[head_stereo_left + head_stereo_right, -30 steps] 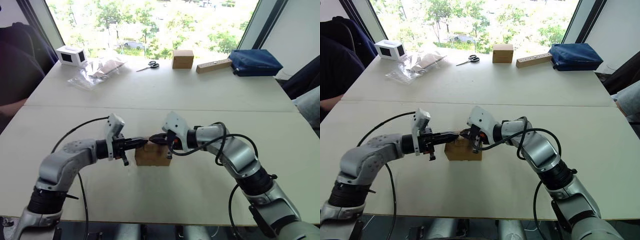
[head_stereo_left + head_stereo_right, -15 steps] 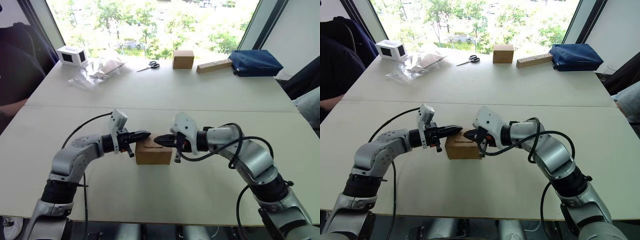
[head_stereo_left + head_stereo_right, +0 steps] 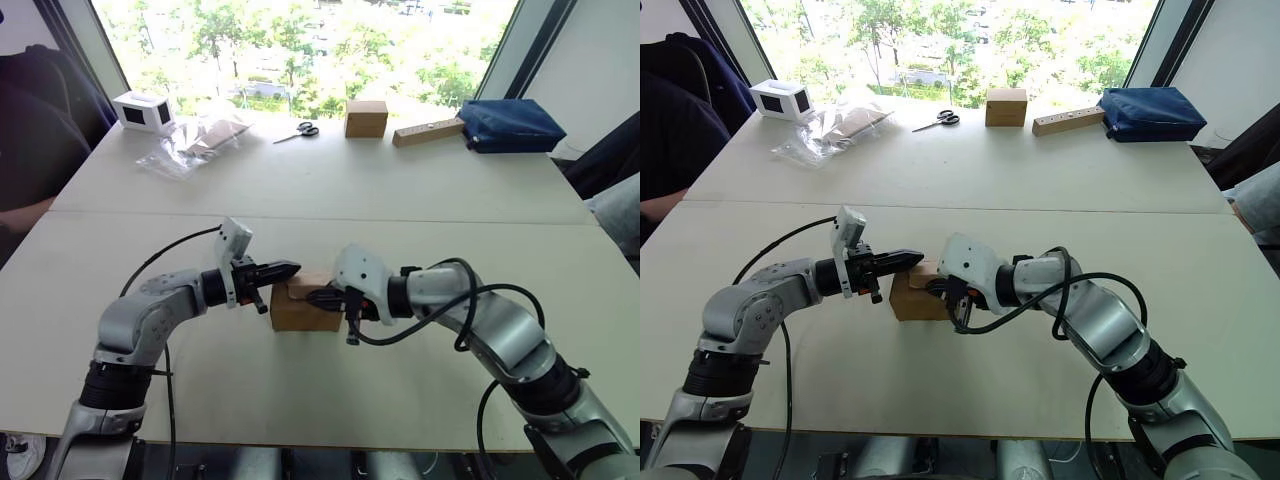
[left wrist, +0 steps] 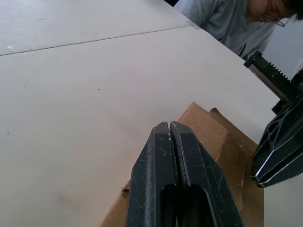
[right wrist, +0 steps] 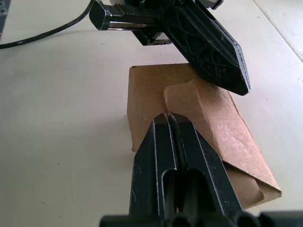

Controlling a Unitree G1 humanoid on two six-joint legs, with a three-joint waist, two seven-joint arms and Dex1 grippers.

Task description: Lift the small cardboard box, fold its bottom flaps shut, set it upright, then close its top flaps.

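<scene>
The small cardboard box (image 3: 305,306) sits upright on the desk (image 3: 400,190), right between the two sets of jaws. Left gripper (image 3: 288,268) hovers over its upper left corner, jaws pressed together, empty. Right gripper (image 3: 318,296) points in at the box's right side, jaws also pinched together on nothing, tip over the top flaps (image 5: 208,118), which lie folded with the tab not fully flat. Risk: a sideways push could slide the light box or spring a flap open.
</scene>
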